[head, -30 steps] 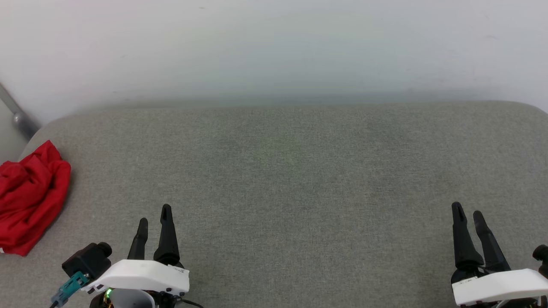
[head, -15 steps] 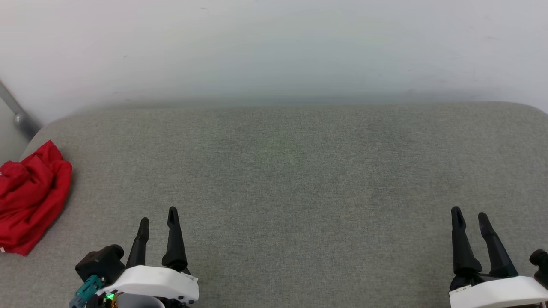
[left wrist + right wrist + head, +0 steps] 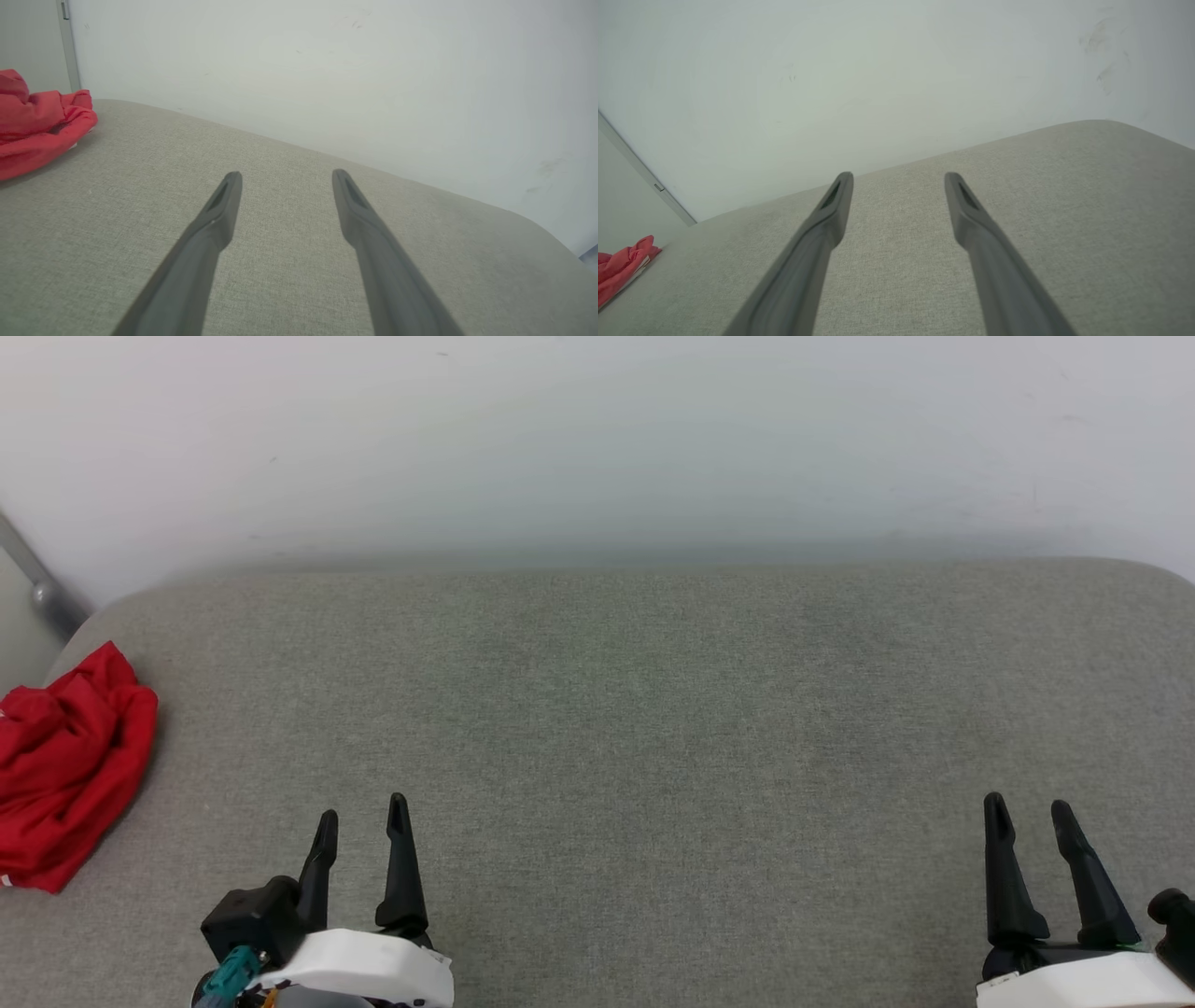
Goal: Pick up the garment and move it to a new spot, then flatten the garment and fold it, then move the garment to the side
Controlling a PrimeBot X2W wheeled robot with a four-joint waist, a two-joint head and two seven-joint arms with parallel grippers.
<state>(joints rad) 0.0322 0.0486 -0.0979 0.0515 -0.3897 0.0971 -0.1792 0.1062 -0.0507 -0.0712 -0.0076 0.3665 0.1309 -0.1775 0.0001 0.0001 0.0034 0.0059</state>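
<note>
So the count: one garment (image 3: 70, 775), two grippers, two dark fingers on each. The garment is a crumpled red heap at the far left edge of the grey cushion (image 3: 653, 709), just below a grey metal bar (image 3: 37, 588) that runs along the pale wall (image 3: 597, 448). It's all bunched up, so I can't make out any lettering or sleeves, just red folds.

Going right, the left gripper (image 3: 362, 808) sits high over the cushion, well apart from the garment. Its fingers are spread with nothing between them. The left wrist view shows the gap nicely, with the red heap off at the left edge. The right gripper (image 3: 1028, 804) is way over at the lower right, fingers also parted and gripping nothing, only bare grey fabric beneath them.

Compared with a second ago, the left gripper has slid toward the right in the head view and its fingers have stayed wide open. The right one has dropped slightly lower in the head view and stayed wide open too. The garment hasn't budged.
</note>
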